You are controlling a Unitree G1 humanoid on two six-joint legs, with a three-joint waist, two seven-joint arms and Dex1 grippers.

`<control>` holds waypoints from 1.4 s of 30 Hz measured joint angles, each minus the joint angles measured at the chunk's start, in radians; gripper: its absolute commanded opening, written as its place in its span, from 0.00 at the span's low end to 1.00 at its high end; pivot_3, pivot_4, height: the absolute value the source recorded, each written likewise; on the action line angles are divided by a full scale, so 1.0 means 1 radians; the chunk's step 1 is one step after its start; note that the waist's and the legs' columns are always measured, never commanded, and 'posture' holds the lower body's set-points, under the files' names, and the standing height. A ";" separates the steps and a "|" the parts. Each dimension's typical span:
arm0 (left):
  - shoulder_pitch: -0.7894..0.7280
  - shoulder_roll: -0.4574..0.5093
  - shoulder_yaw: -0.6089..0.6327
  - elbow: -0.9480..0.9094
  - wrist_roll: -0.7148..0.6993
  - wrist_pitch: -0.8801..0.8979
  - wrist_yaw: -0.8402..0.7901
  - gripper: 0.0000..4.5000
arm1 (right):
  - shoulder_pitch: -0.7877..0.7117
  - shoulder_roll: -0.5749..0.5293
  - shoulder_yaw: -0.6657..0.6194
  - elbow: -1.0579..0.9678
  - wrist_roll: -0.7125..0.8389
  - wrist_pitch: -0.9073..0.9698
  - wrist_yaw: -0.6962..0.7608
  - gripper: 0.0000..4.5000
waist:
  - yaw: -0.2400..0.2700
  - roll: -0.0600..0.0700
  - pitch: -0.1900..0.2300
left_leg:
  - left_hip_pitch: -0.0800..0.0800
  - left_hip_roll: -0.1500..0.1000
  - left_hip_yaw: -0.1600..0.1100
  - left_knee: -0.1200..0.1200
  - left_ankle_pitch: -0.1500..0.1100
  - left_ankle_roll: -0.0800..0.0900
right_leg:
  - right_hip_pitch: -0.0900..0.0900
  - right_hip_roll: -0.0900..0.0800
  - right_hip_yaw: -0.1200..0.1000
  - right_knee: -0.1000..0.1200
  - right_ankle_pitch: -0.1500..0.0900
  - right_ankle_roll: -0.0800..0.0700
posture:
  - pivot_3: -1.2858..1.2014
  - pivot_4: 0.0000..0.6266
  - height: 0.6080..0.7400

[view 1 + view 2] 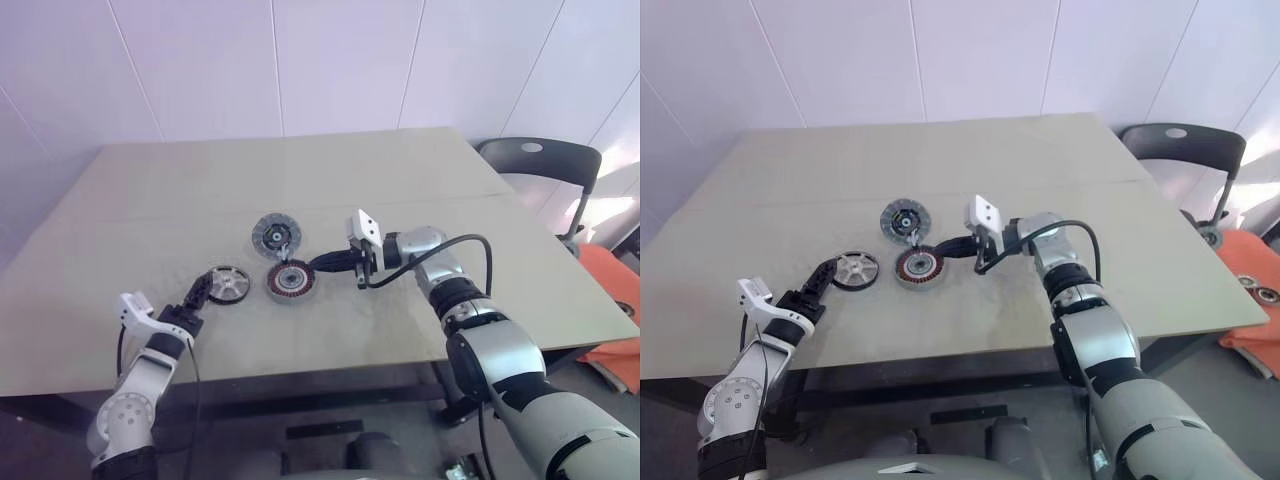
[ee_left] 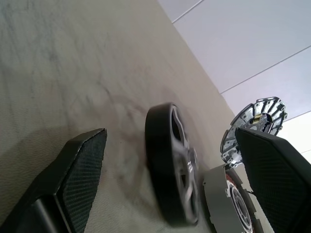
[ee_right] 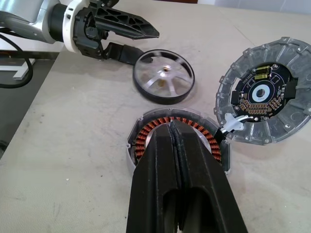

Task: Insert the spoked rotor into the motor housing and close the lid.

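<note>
My left gripper point(image 1: 210, 287) holds its jaws wide either side of the small silver spoked rotor point(image 1: 229, 284), flat on the beige worktop point(image 1: 300, 190). My right gripper point(image 3: 173, 141), jaws shut and empty, hovers over the copper-wound round motor housing point(image 1: 290, 281). The flat grey disc lid point(image 1: 275, 236) lies just beyond.

text: none legible | labels: none | brands: none | numbers: none | signs: none

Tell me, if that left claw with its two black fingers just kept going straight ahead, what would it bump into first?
Most likely the spoked rotor. The left gripper is open, pointing at it, and its fingers already reach either side of the wheel. Beyond lie the motor housing and the lid.
</note>
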 measured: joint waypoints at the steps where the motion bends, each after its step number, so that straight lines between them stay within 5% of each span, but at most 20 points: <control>1: 0.000 0.000 0.000 0.000 0.000 0.001 0.000 1.00 | 0.000 0.000 0.000 0.000 0.000 0.000 0.000 0.01 | 0.001 0.000 0.000 | 0.000 0.000 0.000 0.000 0.000 0.000 | 0.000 0.000 0.000 0.000 0.000 0.000 | 0.52 0.00 1.00; 17: -0.039 -0.076 -0.034 0.005 -0.023 0.058 -0.026 1.00 | 0.009 0.017 0.011 -0.002 -0.003 0.000 -0.003 0.01 | 0.023 0.000 0.000 | -0.001 -0.002 0.000 0.001 0.000 0.000 | 0.001 -0.001 0.000 -0.001 0.000 0.000 | 0.52 0.00 1.00; 42: -0.025 -0.053 -0.015 0.004 -0.058 0.070 -0.025 1.00 | 0.033 0.011 0.021 -0.004 -0.029 0.000 -0.028 0.01 | 0.013 0.000 0.000 | -0.001 0.002 -0.001 0.004 0.000 0.000 | 0.002 0.005 0.001 0.000 0.000 0.000 | 0.52 0.00 1.00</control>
